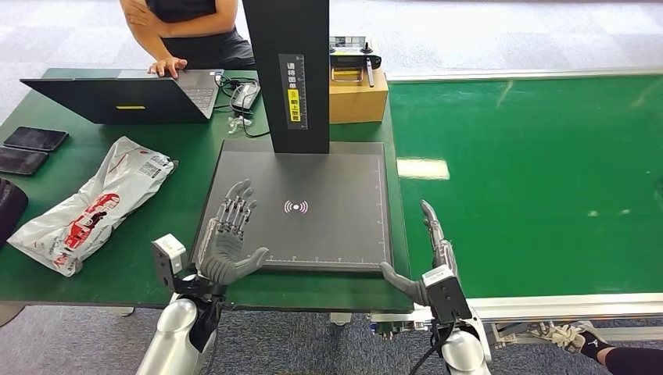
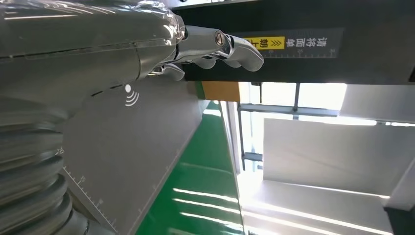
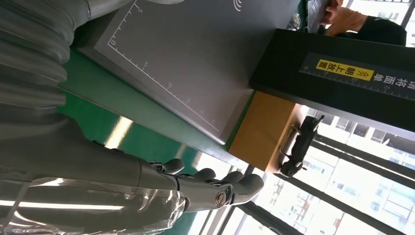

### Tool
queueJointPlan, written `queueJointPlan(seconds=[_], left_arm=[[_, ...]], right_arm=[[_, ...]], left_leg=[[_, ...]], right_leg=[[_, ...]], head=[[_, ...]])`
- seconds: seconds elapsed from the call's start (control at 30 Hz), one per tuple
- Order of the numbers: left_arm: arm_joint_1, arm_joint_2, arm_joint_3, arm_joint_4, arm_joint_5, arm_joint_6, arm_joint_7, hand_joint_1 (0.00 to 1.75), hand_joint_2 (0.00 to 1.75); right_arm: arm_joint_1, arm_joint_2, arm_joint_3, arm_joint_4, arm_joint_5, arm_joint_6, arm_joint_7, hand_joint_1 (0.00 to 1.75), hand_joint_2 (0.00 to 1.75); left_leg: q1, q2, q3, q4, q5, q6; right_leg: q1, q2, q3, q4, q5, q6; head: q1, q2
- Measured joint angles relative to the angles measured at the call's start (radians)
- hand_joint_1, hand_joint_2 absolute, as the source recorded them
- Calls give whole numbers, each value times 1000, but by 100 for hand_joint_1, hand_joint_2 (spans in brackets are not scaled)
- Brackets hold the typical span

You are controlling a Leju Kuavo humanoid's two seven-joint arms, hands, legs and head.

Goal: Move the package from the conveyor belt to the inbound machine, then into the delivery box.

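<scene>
Pictured from the head camera: inbound machine (image 1: 305, 207), a dark grey scan plate with a black upright column at its rear. Hovered over the plate's near-left corner, the left hand (image 1: 228, 234), palm down, fingers (image 1: 234, 205) spread apart and holding nothing. Poised just beside the plate's near-right corner, at the edge of the green conveyor belt (image 1: 532, 180), the right hand (image 1: 426, 258), fingers straight and apart, likewise holding nothing. Lay on the green tabletop (image 1: 117, 273) well left of the machine, the package (image 1: 94, 203), a white plastic mailer with red print, touched by neither hand. Stood behind the machine's column, to its right, a cardboard box (image 1: 358, 98) with a black controller on top. Sat open behind the machine to the left, a laptop (image 1: 125, 95), with a person's hand (image 1: 168, 66) resting on its keyboard. Rested further left than the package, two dark phones (image 1: 30, 148) at the tabletop's edge. Seen by the belt's near corner, right of the machine, a person's shoe (image 1: 567, 334) on the floor.
</scene>
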Motion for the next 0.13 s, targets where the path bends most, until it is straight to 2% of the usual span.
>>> queueJointPlan(seconds=[0.13], left_arm=[[0, -1, -1, -6, 7, -2, -6, 0, 175]], right_arm=[[-1, 0, 0, 0, 2, 0, 0, 0, 175]], left_leg=[[0, 0, 0, 0, 0, 0]], right_leg=[[0, 0, 0, 0, 0, 0]], head=[[0, 0]])
